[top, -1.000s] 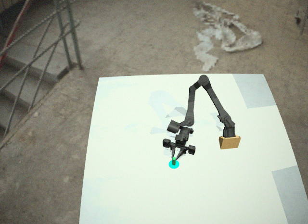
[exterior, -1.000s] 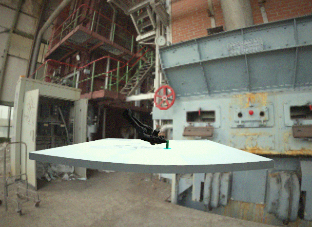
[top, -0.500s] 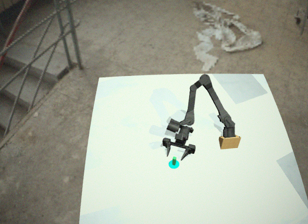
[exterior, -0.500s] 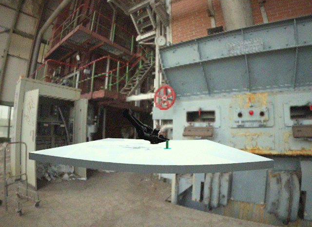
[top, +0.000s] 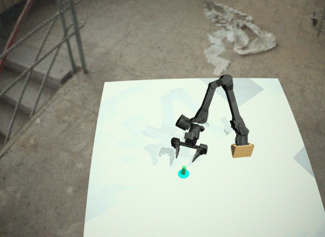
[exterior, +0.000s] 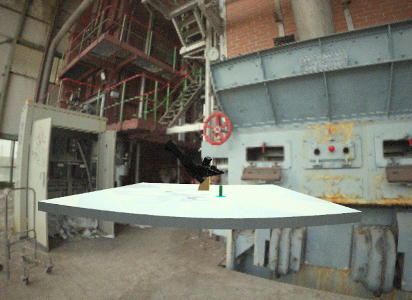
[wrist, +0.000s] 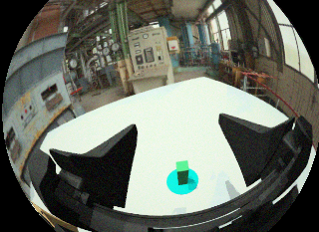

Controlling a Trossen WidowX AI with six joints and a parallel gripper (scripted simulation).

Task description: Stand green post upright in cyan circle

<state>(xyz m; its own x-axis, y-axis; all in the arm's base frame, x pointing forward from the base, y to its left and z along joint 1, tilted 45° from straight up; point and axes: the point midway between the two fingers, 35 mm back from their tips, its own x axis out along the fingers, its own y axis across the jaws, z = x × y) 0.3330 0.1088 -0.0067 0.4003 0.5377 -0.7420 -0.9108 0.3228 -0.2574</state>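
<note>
The green post (top: 184, 170) (exterior: 220, 190) (wrist: 182, 173) stands upright inside the cyan circle (top: 183, 176) (exterior: 217, 196) (wrist: 175, 186), with cyan showing around its foot. My gripper (top: 184, 160) (wrist: 179, 122) is wide open and empty. It is up and back from the post, toward the arm's side, and its fingers are clear of the post on both sides in the wrist view. In the exterior view the gripper (exterior: 223, 172) is above the table's level and above the post's top.
The white table top (top: 147, 210) (exterior: 266, 203) (wrist: 150, 142) carries the arm's tan base block (top: 242, 151) (exterior: 204, 185), to the right of the post in the top view. The black arm arches up behind the gripper. Shadows fall on the table behind the gripper.
</note>
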